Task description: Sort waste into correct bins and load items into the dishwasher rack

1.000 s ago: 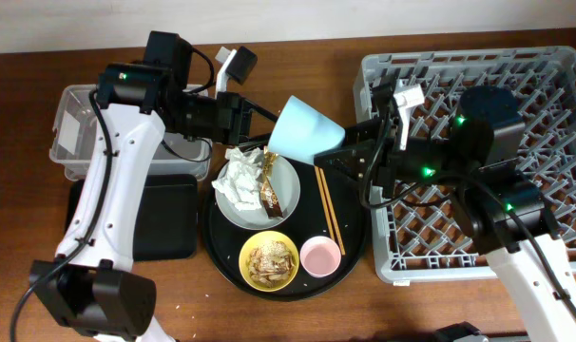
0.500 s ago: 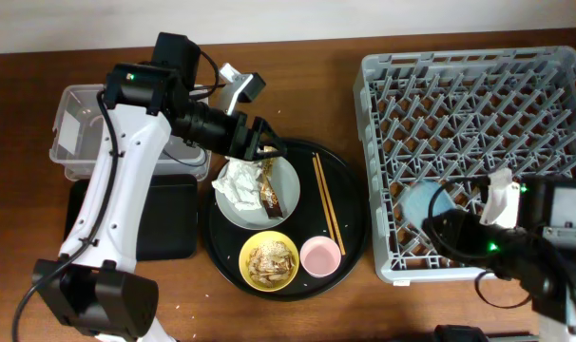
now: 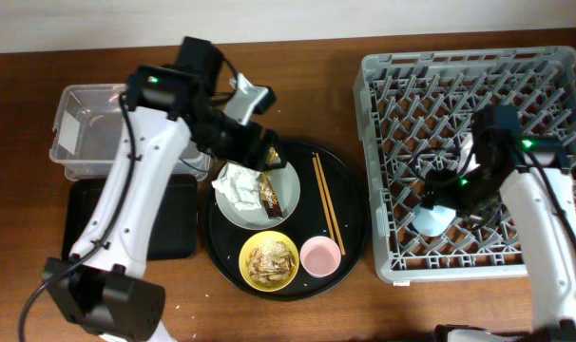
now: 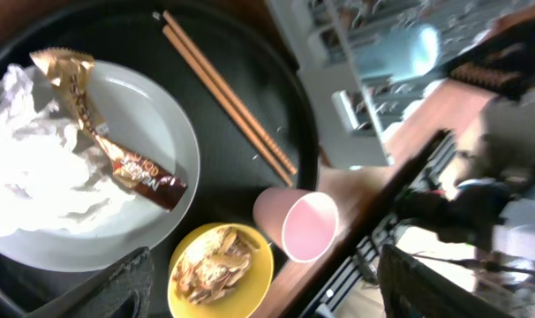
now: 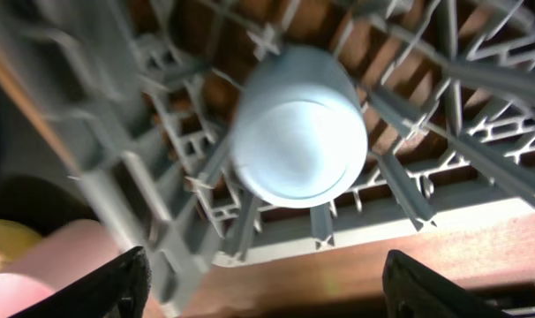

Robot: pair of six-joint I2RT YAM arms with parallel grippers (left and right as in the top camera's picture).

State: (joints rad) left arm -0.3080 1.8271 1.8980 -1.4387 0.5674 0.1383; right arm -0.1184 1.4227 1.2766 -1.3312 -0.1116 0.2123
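Light-blue small cup (image 3: 432, 218) sits mouth-down at seven o'clock in the big grey lattice rack (image 3: 393, 71), both arms' jaws gape empty, and the load on the round black tray (image 3: 350, 209) waits unsorted.

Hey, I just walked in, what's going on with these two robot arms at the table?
The right gripper, open, hovers over the light-blue cup, which sits bottom-up in the dishwasher rack. The left gripper, also open, hangs above the grey plate holding the tissue and snack wrapper. The chopsticks, yellow bowl of scraps and pink cup lie on the round black tray.
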